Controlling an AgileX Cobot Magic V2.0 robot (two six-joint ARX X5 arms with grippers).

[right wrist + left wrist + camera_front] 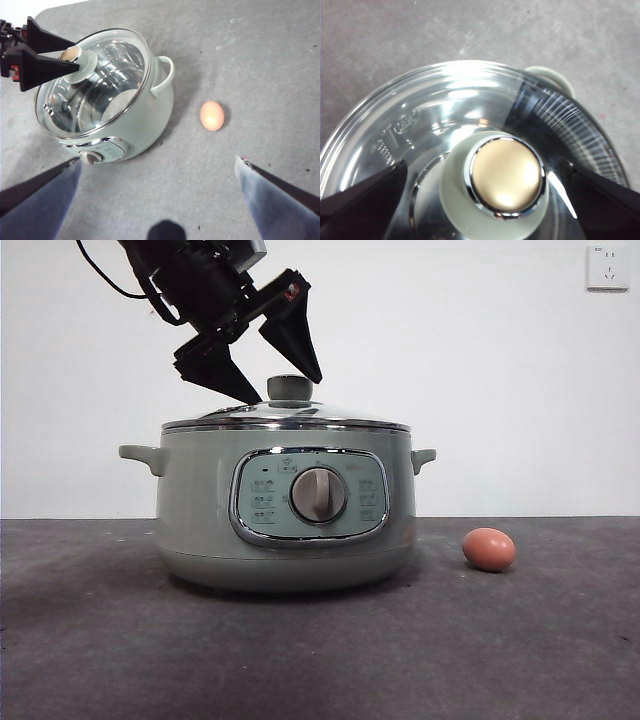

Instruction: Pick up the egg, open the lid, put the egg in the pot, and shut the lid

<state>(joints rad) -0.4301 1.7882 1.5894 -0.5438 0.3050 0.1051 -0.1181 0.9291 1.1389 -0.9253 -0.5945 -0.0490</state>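
Observation:
The sage-green pot [200,500] stands on the table with the glass lid [340,416] seated on it. My left gripper [286,389] hangs open just over the lid, one jaw on each side of the pale green knob [506,182] without touching it. In the left wrist view the lid's knob fills the picture between the jaws of the left gripper [484,164]. The brown-orange egg [489,549] lies on the table to the pot's right. My right gripper [157,160] is open high above, looking down on the pot [145,120], the egg [212,115] and the left gripper [75,56].
The dark grey table top [560,640] stretches around the pot and egg. Behind it is a white wall with a socket [607,267] at the upper right. One pot handle [165,75] sticks out toward the egg.

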